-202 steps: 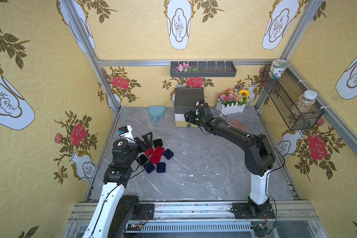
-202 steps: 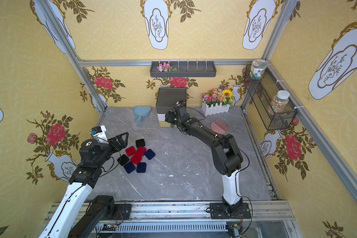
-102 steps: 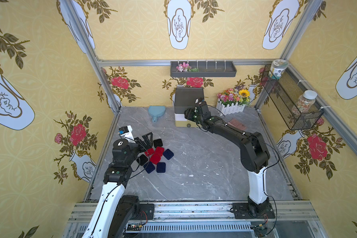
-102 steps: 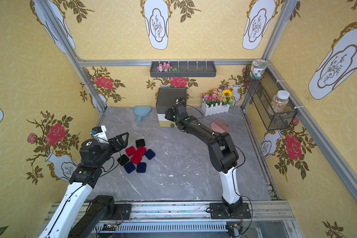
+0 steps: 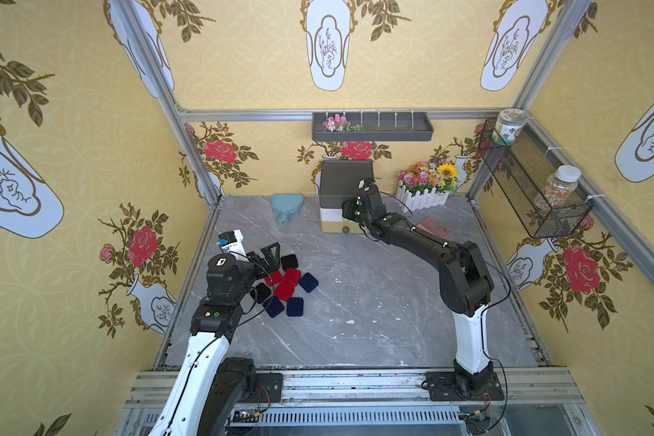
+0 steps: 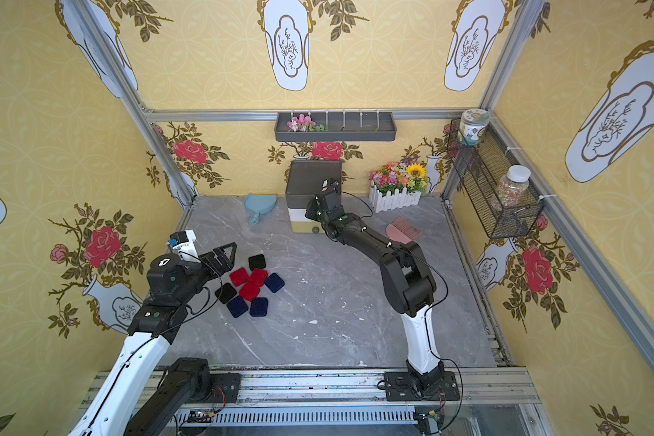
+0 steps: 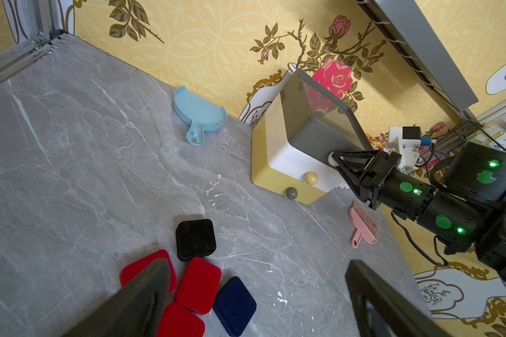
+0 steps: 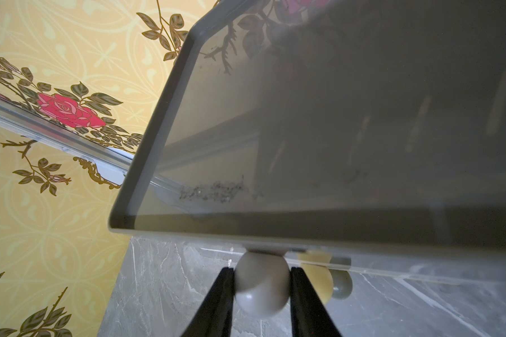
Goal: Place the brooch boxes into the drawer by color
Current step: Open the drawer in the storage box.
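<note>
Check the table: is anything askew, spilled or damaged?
The boxes lie in a jumbled, partly overlapping heap. White flecks dot the tabletop, like chips or scuffs. A dusty smudge marks the top of the chest. Nothing looks spilled.

1. Boxes [image 5: 284,281] — matt, velvety cloth, left of centre.
2. Chest [image 5: 346,177] — smooth plastic; grey top glossy, mirror-like.
3. Knob [image 8: 262,287]: smooth, slightly shiny.
4. Table [image 5: 374,302]: smooth grey marble look, white-flecked.

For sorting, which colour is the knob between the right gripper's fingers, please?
White knob, clearest in right wrist view.
</note>
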